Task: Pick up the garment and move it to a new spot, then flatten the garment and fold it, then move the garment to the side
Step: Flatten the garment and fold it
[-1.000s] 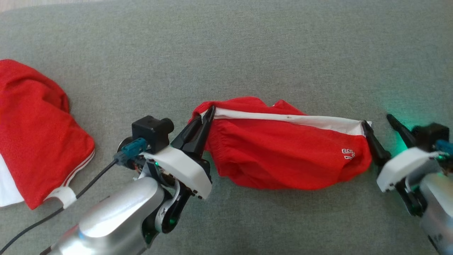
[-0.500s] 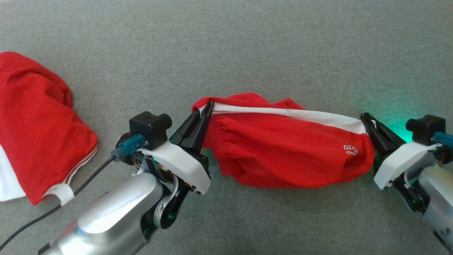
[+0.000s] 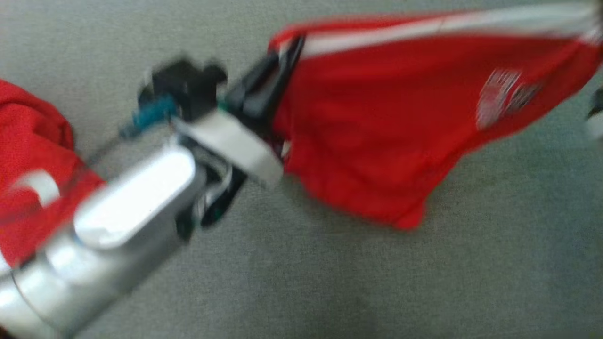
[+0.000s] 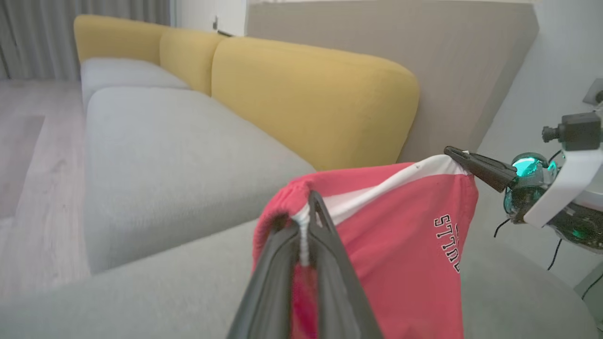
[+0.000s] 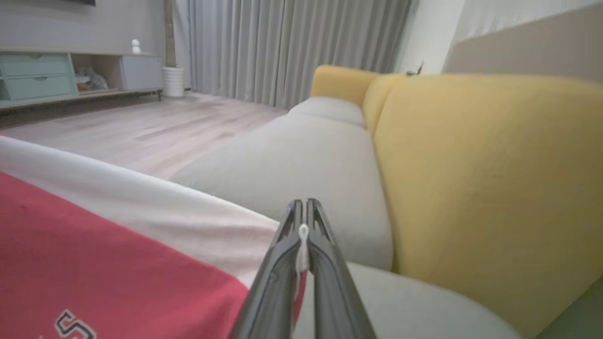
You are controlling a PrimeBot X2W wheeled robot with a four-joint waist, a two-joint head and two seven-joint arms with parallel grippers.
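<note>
The garment (image 3: pixel 377 122) is a pair of red shorts with a white side stripe and white lettering. It hangs stretched in the air above the grey cushion. My left gripper (image 3: pixel 289 54) is shut on its left end, and the white stripe shows pinched between the fingers of that left gripper (image 4: pixel 308 212) in the left wrist view. My right gripper (image 5: pixel 304 216) is shut on the white corner of the garment (image 5: pixel 94 245) at its other end. The right gripper (image 4: pixel 459 155) also shows in the left wrist view, clamped on the stripe of the garment (image 4: pixel 400 235).
A second red and white garment (image 3: pixel 33 155) lies at the left edge of the grey cushion (image 3: pixel 330 282). Yellow back cushions (image 4: pixel 306 94) rise behind the grey seat. A wooden floor (image 5: pixel 118 127) and a low cabinet (image 5: pixel 56 75) lie beyond the sofa.
My right gripper closed on the garment's white corner. Both arms have lifted the garment off the cushion and it now hangs stretched; the head view has shifted and blurred.
</note>
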